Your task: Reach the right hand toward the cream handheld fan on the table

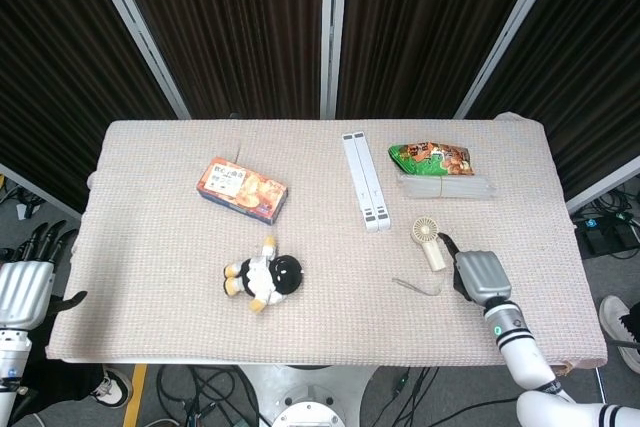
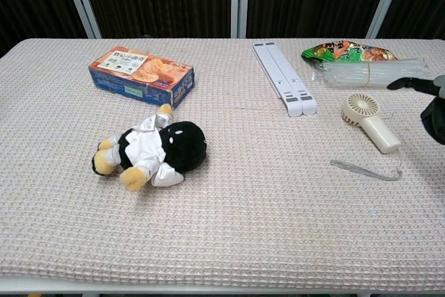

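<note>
Fan (image 1: 430,242), cream, is lying flat at the desk's (image 1: 150,287) lower right, unheld, since the right hand (image 1: 477,275) is hovering beside its handle, grip unreadable.

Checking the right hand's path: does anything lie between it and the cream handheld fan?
Nothing: in the head view only bare woven cloth separates the right hand from the cream handheld fan.
</note>
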You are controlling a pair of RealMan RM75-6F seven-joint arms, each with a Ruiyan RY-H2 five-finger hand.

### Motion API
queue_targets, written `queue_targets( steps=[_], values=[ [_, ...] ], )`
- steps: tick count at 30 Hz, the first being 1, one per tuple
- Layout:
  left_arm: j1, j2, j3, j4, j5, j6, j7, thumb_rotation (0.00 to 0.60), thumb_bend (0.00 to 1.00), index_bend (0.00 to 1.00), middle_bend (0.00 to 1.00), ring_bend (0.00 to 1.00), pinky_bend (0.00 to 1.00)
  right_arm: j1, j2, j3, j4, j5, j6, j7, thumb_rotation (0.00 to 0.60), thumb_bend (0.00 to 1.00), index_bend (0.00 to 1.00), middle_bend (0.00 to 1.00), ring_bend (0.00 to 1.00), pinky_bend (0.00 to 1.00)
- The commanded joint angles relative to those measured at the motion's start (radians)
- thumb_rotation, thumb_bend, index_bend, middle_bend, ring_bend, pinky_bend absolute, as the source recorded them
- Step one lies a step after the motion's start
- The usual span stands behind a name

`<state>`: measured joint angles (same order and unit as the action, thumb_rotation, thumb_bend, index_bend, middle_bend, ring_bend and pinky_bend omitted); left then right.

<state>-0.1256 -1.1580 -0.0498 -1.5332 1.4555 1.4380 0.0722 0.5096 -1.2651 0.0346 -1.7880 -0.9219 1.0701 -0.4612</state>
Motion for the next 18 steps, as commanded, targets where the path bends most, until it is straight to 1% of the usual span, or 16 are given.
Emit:
queue_targets(
  steps=[1, 4, 6, 10, 11, 12, 13, 14, 15, 16, 17, 18],
  values=[
    [0.001, 0.002, 0.001, -0.005, 0.003, 0.004, 0.002, 0.600, 0.03, 0.13, 0.06, 0.01, 0.22, -0.075, 0.051, -0.030, -0.043, -0.146, 0.153, 0.006, 0.600, 1.00, 0.00, 0.79, 0.77, 0.74],
    [0.002, 0.000, 0.004, -0.012, 0.011, 0.009, 0.007, 0.600, 0.03, 0.13, 0.07, 0.01, 0.22, -0.143, 0.065, -0.051, -0.016, -0.274, 0.281, 0.053, 0.600, 1.00, 0.00, 0.79, 0.76, 0.74],
    [0.002, -0.002, 0.006, -0.018, 0.018, 0.011, 0.013, 0.600, 0.03, 0.13, 0.07, 0.01, 0.22, -0.189, 0.070, -0.061, 0.027, -0.347, 0.361, 0.101, 0.600, 1.00, 0.00, 0.78, 0.76, 0.74],
    [0.000, -0.002, 0.010, -0.038, 0.035, 0.017, 0.031, 0.600, 0.03, 0.13, 0.07, 0.01, 0.22, -0.263, 0.077, -0.067, 0.117, -0.437, 0.477, 0.198, 0.600, 1.00, 0.00, 0.74, 0.73, 0.73],
    [0.000, -0.002, 0.011, -0.043, 0.039, 0.019, 0.035, 0.600, 0.03, 0.13, 0.07, 0.01, 0.22, -0.277, 0.079, -0.069, 0.140, -0.451, 0.495, 0.218, 0.600, 1.00, 0.00, 0.69, 0.67, 0.66],
    [-0.001, -0.001, 0.012, -0.050, 0.043, 0.021, 0.041, 0.600, 0.03, 0.13, 0.06, 0.01, 0.22, -0.293, 0.085, -0.076, 0.171, -0.472, 0.510, 0.243, 0.600, 0.98, 0.00, 0.61, 0.58, 0.55],
    [-0.001, -0.001, 0.013, -0.055, 0.047, 0.023, 0.045, 0.600, 0.03, 0.13, 0.06, 0.01, 0.22, -0.302, 0.095, -0.087, 0.194, -0.487, 0.510, 0.254, 0.600, 0.86, 0.00, 0.48, 0.44, 0.38],
    [0.000, 0.000, 0.015, -0.060, 0.050, 0.024, 0.050, 0.600, 0.03, 0.13, 0.06, 0.01, 0.22, -0.309, 0.109, -0.098, 0.207, -0.489, 0.499, 0.261, 0.600, 0.62, 0.00, 0.29, 0.24, 0.18],
    [0.000, 0.001, 0.017, -0.066, 0.054, 0.025, 0.055, 0.600, 0.03, 0.13, 0.07, 0.01, 0.22, -0.320, 0.124, -0.102, 0.207, -0.488, 0.496, 0.273, 0.600, 0.38, 0.00, 0.15, 0.11, 0.06],
    [0.001, 0.002, 0.019, -0.072, 0.055, 0.026, 0.059, 0.600, 0.03, 0.13, 0.07, 0.01, 0.22, -0.327, 0.131, -0.103, 0.205, -0.492, 0.498, 0.293, 0.600, 0.18, 0.00, 0.05, 0.02, 0.00],
    [0.002, 0.004, 0.020, -0.078, 0.056, 0.026, 0.063, 0.600, 0.03, 0.13, 0.06, 0.01, 0.22, -0.334, 0.136, -0.103, 0.207, -0.501, 0.502, 0.316, 0.600, 0.05, 0.00, 0.00, 0.00, 0.00],
    [0.003, 0.006, 0.022, -0.085, 0.057, 0.027, 0.067, 0.600, 0.03, 0.13, 0.06, 0.01, 0.22, -0.341, 0.138, -0.101, 0.218, -0.516, 0.512, 0.335, 0.600, 0.01, 0.00, 0.00, 0.00, 0.00]
  ],
)
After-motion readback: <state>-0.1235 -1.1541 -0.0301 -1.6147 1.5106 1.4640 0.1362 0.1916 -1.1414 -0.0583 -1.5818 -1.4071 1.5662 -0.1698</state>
